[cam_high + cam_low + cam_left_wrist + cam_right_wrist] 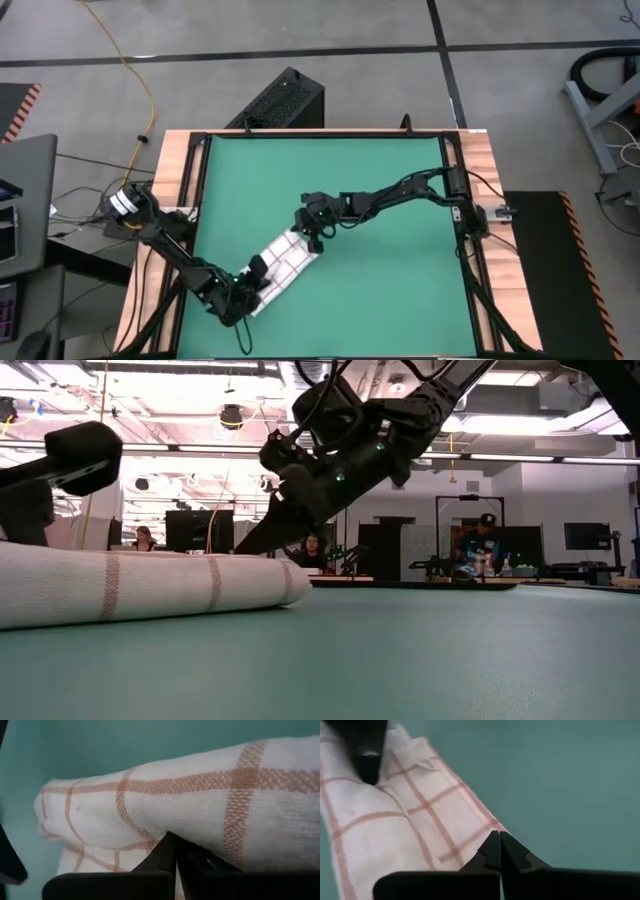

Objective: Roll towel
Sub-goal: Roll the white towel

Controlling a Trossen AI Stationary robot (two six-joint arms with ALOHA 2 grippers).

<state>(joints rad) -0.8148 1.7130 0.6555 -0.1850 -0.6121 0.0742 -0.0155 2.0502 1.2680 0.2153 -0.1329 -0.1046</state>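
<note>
Left gripper (252, 297) low at the near-left end of the towel (284, 266), fingers pressed together, tips against the cloth in the left wrist view; impossible to tell whether any fabric is truly pinched between them. Towel lying slantwise on the green mat (400, 290) of the worktop, toward the near-left part, folded or partly rolled lengthwise into a soft tube, rounded edge plain in the low view (150, 588). Right gripper (312, 232) at the far-right end of the towel, fingers likewise pressed together, tips over the cloth's edge in the right wrist view, no fold clearly caught between them. Main risk, as a judgement: a roll begun with only a surface touch, layers sliding apart and the tube slackening open. Second risk: uneven travel of the two ends, one leading the other, giving a cone-shaped or skewed roll. Third: thin cloth dragging over the mat instead of turning, bunching ahead of the fingers. Fourth: a loose corner near the left end (402, 740) flipping out and staying outside the roll.
</note>
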